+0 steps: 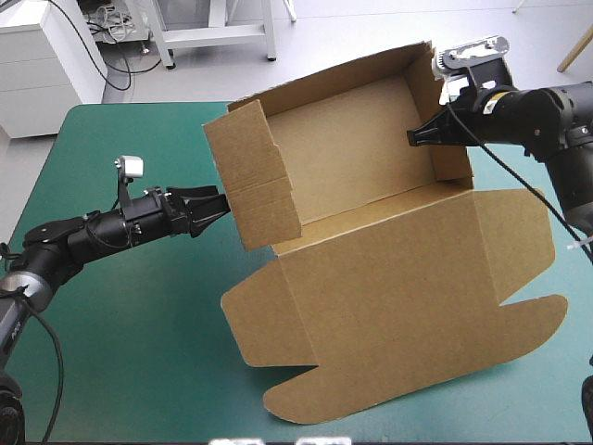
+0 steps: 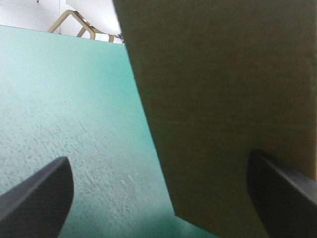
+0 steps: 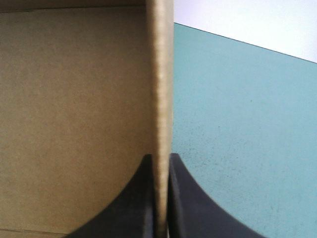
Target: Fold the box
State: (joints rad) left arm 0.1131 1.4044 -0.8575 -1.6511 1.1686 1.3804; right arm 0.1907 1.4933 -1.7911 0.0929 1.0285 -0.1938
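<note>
Brown board, high view: the box (image 1: 371, 278) sits on the right half of the teal-green cover (image 1: 139, 324). Its walls are raised into an open tray, which is tipped so that the inside faces the camera. The lid panel lies flat on the cover toward the near edge, with its rounded flaps spread out. The left gripper (image 1: 211, 208) comes in well above the table from its left side, and its tips are just beside the tray's left end wall. Contact cannot be confirmed from this view. The right gripper (image 1: 419, 137) is at the tray's right end wall, up near the wall's top edge, with one black finger reaching inside the tray.

Left wrist view: the left gripper (image 2: 157, 158) has its jaws well apart, and the black fingers (image 2: 39, 198) stand at opposite sides. An outer face of the box (image 2: 223, 99) rises directly ahead and fills the space in front of one finger. Its bare edge runs down between the two fingers. The teal-green cover (image 2: 59, 99) lies open ahead of the other finger.

Right wrist view: the right gripper (image 3: 161, 166) is clamped on a wall of the box (image 3: 161, 74), which is seen edge-on, with one finger pressed to each face. The brown inside of the tray lies on one side of that wall. The teal-green cover (image 3: 237, 124) lies on the other side.
</note>
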